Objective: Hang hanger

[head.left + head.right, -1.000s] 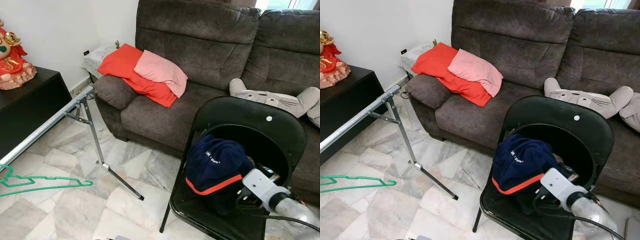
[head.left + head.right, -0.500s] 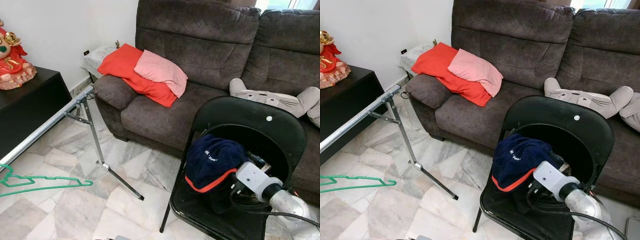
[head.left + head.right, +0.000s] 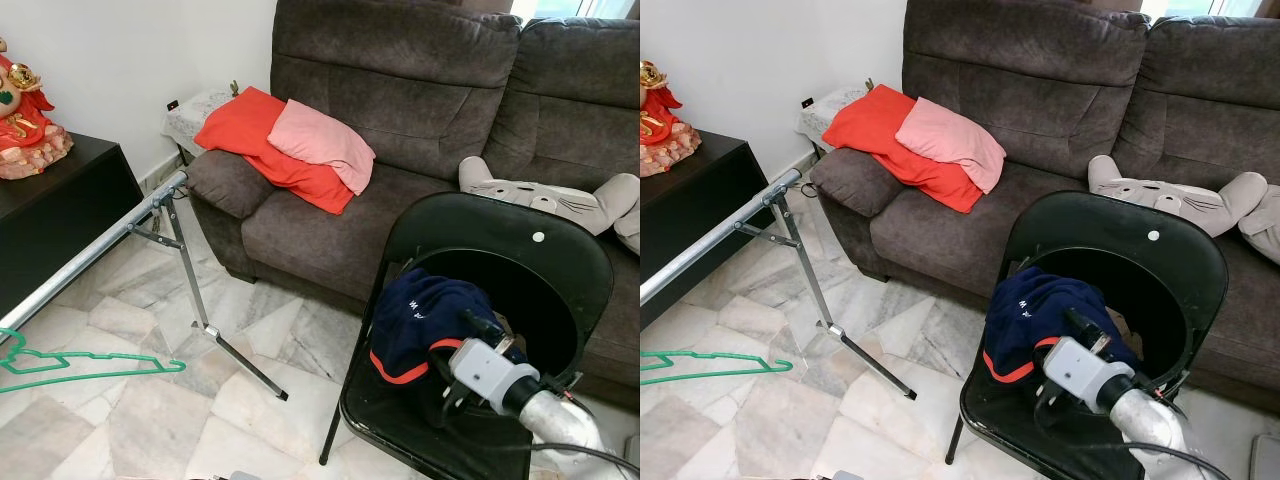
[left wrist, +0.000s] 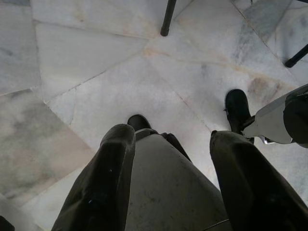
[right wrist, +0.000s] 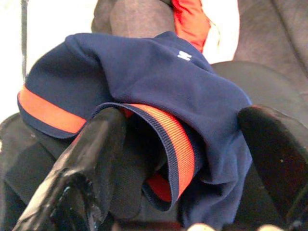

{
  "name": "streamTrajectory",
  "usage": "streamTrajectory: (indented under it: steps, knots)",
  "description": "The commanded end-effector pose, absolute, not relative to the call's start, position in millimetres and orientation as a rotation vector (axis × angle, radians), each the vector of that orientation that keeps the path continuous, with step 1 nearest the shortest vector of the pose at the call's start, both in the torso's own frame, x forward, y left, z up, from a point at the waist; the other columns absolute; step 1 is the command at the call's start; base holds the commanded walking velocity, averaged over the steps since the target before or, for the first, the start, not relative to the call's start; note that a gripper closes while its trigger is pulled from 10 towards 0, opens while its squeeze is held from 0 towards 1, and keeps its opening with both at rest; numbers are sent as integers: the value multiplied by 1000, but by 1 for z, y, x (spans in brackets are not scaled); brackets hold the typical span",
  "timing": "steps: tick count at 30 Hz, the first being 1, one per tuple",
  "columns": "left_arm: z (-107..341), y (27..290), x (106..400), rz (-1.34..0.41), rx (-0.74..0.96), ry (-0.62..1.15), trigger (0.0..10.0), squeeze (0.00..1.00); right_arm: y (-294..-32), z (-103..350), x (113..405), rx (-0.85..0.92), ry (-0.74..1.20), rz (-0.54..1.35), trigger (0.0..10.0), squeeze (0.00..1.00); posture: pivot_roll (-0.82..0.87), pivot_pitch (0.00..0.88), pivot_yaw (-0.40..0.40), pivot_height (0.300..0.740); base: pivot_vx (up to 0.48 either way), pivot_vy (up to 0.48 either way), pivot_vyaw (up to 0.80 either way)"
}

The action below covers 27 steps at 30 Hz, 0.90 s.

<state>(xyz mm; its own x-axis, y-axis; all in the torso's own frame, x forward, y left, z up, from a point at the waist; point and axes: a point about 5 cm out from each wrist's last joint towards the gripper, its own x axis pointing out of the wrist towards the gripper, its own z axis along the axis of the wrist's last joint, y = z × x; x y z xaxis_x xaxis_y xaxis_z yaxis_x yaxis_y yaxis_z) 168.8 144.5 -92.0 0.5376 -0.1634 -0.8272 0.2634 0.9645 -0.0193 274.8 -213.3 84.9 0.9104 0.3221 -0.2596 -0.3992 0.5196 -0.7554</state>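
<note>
Grey-brown sofa [image 3: 420, 110] behind black chair [image 3: 500, 270]. Steel rack bar [image 3: 90, 255] well left of chair, running diagonally toward sofa arm. Green hanger [image 3: 90, 365] left of chair, apparently hooked on bar: hook at far-left edge, long axis roughly level, tip pointing toward chair. Navy garment [image 5: 144, 82] heaped on chair seat, not yet on any hanger. Right gripper [image 5: 187, 144] at garment, fingers spread wide around orange-trimmed hem, nothing clamped. Left gripper [image 4: 171, 163] idle over floor, fingers apart.
</note>
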Motion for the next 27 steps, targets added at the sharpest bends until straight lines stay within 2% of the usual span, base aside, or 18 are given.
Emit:
streamTrajectory:
  steps: [1, 9, 10, 18, 20, 21, 27]
  knots:
    - [-101, 145, 149, -266, 114, 1056, 10000, 0, -215, 83, 274, -976, 82, 420, 10000, 0, -17, 107, 32, 740, 0, 0, 0]
    - [-101, 145, 149, -266, 112, 1054, 10000, 0, -214, 90, 279, -1125, -30, 355, 10000, 0, -14, 104, 32, 740, 0, 0, 0]
    - [-101, 145, 149, -266, 111, 1054, 10000, 0, -214, 97, 282, -1156, -94, 315, 10000, 0, -13, 104, 33, 740, 0, 0, 0]
    - [-101, 145, 149, -263, 111, 1055, 10000, 0, -208, 106, 284, -1185, -223, 296, 10000, 0, -11, 103, 32, 740, 0, 0, 0]
    - [-101, 145, 149, -261, 109, 1054, 10000, 0, -208, 123, 286, -1234, -357, 179, 10000, 0, -9, 105, 32, 740, 0, 0, 0]
    - [-101, 145, 149, -261, 109, 1054, 10000, 0, -208, 123, 286, -1234, -357, 179, 10000, 0, -9, 105, 32, 740, 0, 0, 0]
    - [-101, 146, 149, -263, 109, 1055, 10000, 0, -215, 155, 275, -1291, -515, -89, 10000, 0, -20, 107, 33, 740, 0, 0, 0]
